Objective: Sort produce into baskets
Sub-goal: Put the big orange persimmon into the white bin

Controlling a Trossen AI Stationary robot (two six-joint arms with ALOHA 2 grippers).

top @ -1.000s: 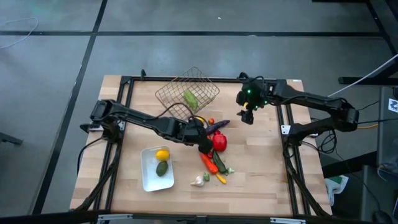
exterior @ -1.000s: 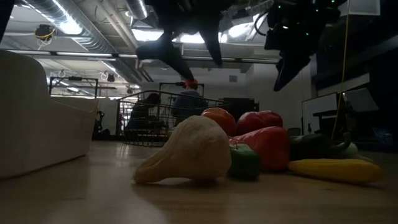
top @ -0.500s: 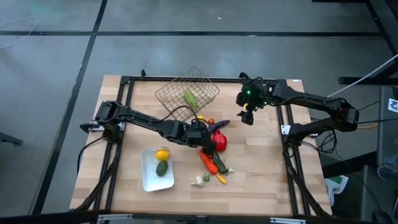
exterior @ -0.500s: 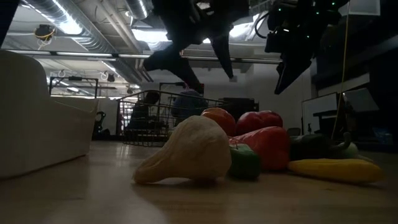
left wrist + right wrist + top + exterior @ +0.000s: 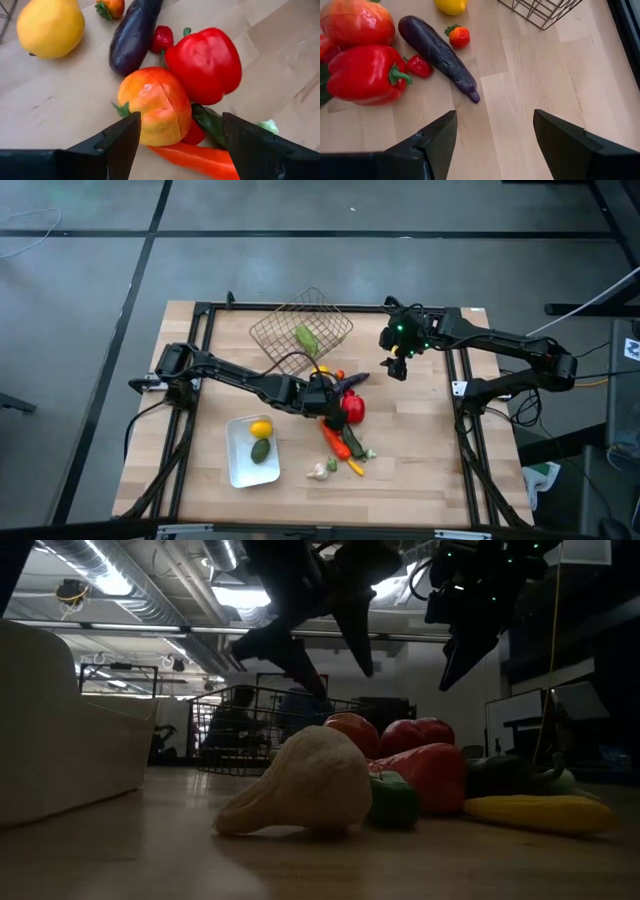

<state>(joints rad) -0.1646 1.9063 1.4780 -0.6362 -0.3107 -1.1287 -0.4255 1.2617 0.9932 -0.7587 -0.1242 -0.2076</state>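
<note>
An orange tomato [image 5: 152, 110] lies in a pile of produce at the table's middle, beside a red pepper [image 5: 205, 62], a purple eggplant [image 5: 132, 37] and a yellow lemon [image 5: 50, 27]. My left gripper [image 5: 180, 120] hangs open just above the tomato, one finger on each side, touching nothing. My right gripper [image 5: 398, 368] is open above bare wood at the far right of the pile. The wire basket [image 5: 300, 330] at the far side holds a green vegetable [image 5: 307, 338]. The white tray [image 5: 245, 465] holds a lemon [image 5: 261, 429] and an avocado [image 5: 260, 450].
A garlic [image 5: 300, 785], a long orange-red vegetable [image 5: 200, 160], a green piece [image 5: 392, 802] and a yellow one [image 5: 540, 812] lie at the pile's near side. A small red-orange fruit [image 5: 459, 36] lies by the eggplant. Bare wood stretches right of the pile.
My left gripper has come down toward the produce pile, still open. My right gripper has kept still.
</note>
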